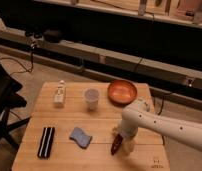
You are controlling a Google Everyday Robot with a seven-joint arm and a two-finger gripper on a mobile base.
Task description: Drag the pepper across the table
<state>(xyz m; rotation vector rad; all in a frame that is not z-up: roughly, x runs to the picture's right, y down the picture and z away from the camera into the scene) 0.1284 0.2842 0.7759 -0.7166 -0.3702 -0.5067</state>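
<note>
The pepper (115, 146), a slim dark red chili, lies on the light wooden table (69, 120) near its front right part, pointing toward the front edge. My gripper (121, 141) comes down from the white arm (159, 124) at the right and sits right at the pepper, over its upper end. The arm's wrist hides part of the pepper's top.
An orange bowl (122, 91) stands at the back right, a translucent cup (91, 98) at back centre, a small white bottle (59, 93) at back left. A blue sponge (80, 137) and a dark striped bar (45, 141) lie at the front left. A dark chair (4, 105) stands left of the table.
</note>
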